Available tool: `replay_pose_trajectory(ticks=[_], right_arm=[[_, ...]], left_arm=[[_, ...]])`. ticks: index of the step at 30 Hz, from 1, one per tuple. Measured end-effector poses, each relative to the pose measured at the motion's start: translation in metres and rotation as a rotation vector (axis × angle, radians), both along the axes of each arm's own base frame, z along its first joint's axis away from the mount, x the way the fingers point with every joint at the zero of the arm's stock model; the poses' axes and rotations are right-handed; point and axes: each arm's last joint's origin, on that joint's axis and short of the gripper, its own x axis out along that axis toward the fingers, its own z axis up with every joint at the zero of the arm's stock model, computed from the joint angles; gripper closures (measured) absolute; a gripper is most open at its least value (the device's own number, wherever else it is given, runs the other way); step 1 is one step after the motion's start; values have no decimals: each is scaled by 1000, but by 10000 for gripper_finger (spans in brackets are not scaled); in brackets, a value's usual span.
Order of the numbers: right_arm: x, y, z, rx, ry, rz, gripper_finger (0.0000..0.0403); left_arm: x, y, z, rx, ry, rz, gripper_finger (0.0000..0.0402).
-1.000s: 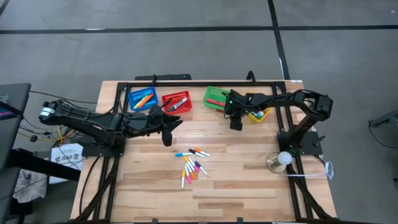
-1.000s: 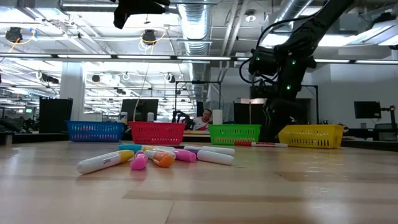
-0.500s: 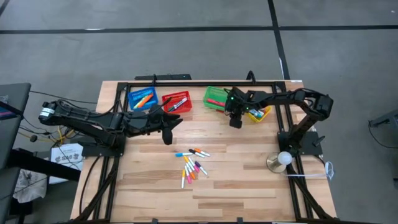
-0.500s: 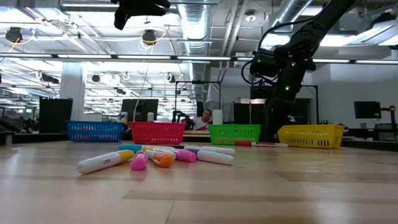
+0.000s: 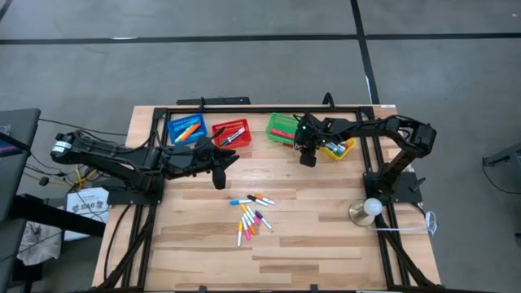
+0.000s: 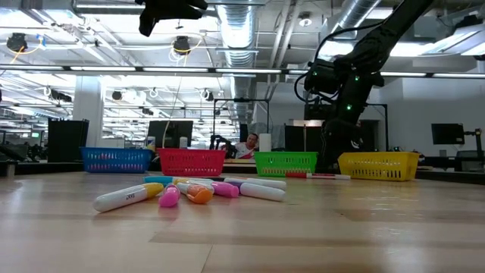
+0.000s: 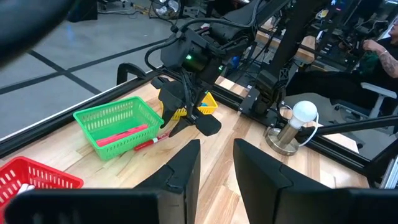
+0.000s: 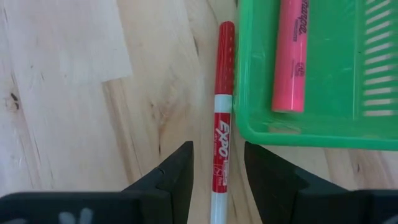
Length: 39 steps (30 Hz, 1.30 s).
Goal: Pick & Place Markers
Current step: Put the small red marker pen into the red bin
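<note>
Red-capped, the thin white marker (image 8: 219,130) lying on the wooden surface (image 5: 309,236) just outside the green mesh basket (image 8: 311,68) now sits centred between the released right pincer's (image 8: 214,171) jaws, which has shifted slightly over it, suggesting a grasp comes next.

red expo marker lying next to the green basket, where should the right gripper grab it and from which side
Grip the red marker across its white labelled barrel, coming straight down from above. It lies flat on the wood, parallel to the green basket wall and close beside it, so one finger must slip into that narrow gap. The right gripper already hangs above it, open and straddling the barrel.
</note>
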Motion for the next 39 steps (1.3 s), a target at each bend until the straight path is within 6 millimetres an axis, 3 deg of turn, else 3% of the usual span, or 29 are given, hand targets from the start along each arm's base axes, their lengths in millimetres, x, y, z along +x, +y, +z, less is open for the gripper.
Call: replay_pose_trajectory(ticks=[18,29,39], right_arm=[[0,0,0,-1,1,1,270],[7,-1,-31,64,83,-23,270],[6,1,-23,39,56,-15,269]], left_arm=[[0,0,0,0,0,0,306],[0,-1,0,-5,-2,-9,306],[0,-1,0,-7,-2,-15,306]])
